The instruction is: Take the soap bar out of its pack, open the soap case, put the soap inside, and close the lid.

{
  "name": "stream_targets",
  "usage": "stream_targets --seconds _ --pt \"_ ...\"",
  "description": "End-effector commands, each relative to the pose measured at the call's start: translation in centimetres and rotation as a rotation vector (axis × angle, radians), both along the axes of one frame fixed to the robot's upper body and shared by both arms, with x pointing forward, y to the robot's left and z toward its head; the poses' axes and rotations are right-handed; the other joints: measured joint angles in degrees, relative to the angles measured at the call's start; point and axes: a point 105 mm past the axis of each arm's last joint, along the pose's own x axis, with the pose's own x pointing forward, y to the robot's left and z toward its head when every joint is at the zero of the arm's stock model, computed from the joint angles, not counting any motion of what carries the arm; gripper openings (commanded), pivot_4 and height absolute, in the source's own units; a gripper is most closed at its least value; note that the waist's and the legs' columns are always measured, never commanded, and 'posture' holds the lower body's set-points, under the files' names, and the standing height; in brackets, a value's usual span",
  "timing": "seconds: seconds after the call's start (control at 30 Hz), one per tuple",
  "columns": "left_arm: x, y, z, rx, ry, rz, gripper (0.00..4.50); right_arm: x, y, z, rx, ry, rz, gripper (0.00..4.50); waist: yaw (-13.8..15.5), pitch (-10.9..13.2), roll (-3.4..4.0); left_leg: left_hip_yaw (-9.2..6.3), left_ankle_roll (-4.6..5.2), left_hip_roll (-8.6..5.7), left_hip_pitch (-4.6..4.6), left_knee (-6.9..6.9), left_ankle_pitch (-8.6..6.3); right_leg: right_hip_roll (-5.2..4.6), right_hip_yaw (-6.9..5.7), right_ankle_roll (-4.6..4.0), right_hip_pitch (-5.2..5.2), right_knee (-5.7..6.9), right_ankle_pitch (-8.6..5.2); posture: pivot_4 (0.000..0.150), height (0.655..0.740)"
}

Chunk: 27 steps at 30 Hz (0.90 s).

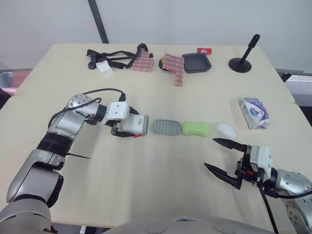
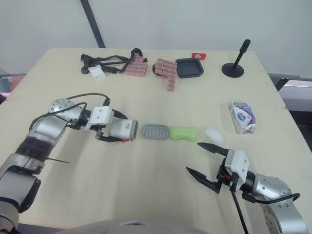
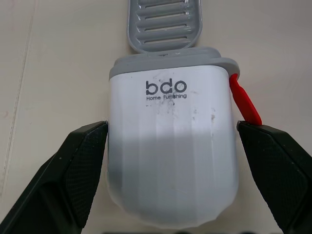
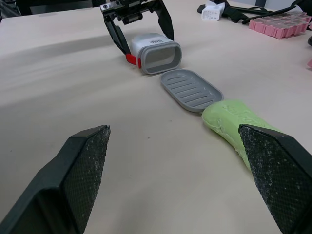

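Pale wood of the table [image 1: 161, 185] was spread across the frame, and over its lower right part the right gripper [image 1: 210, 152] was held with both fingers splayed wide and nothing between them. Left of centre, the left gripper [image 3: 172, 126] was closed on the white soap case [image 1: 138, 124], which was laid on its side with its grey-rimmed mouth turned toward the frame's right. Just beside that mouth the grey ridged tray [image 1: 166, 127] was laid flat, the green soap bar [image 1: 196, 128] was placed at its right end, the soap pack [image 1: 253, 112] was left near the right edge, and a small white oval piece [image 1: 225, 130] was set between bar and pack.
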Motion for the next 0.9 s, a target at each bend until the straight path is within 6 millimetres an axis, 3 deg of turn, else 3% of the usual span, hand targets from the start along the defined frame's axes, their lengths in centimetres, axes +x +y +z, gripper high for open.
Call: stream_targets --seconds 0.03,0.27,0.5,0.67,0.9 --pt "0.0 0.0 3.3 -0.126 -0.039 -0.008 4.5 0.0 -0.1 0.9 -0.011 -0.038 0.014 4.5 -0.01 0.0 0.0 0.0 0.0 0.0 0.0 0.0 0.0 0.0 0.0 0.0 0.0 0.0 0.0 0.15 0.74" --pt "-1.8 -0.5 7.5 -0.45 -0.011 0.049 4.5 0.5 -0.2 1.4 -0.045 -0.034 0.025 4.5 -0.2 -0.01 0.01 0.0 -0.01 0.0 -0.02 -0.02 0.0 0.0 0.0 0.0 -0.01 -0.01 0.0 0.15 0.74" --pt "-8.5 1.6 3.0 -0.504 0.089 0.213 4.5 2.4 -0.6 3.5 -0.132 0.006 0.016 4.5 -0.91 0.04 -0.12 -0.03 -0.08 0.04 0.01 -0.25 -0.01 0.12 -0.06 0.01 0.04 -0.24 0.01 0.15 0.74" --pt "-10.8 3.1 0.6 -0.51 0.108 0.335 4.5 4.1 -0.3 4.9 -0.233 0.025 0.072 4.5 -0.29 0.04 -0.1 -0.05 -0.01 0.03 0.45 -0.38 -0.02 0.0 -0.1 0.01 0.42 -0.36 0.0 0.15 0.74" --pt "-12.5 3.5 -1.5 -0.486 0.145 0.344 4.5 6.8 0.2 4.7 -0.432 0.104 0.176 4.5 -0.47 0.02 -0.12 -0.04 0.19 0.06 0.56 -0.53 -0.05 0.03 -0.12 0.0 0.53 -0.46 -0.01 0.15 0.74"
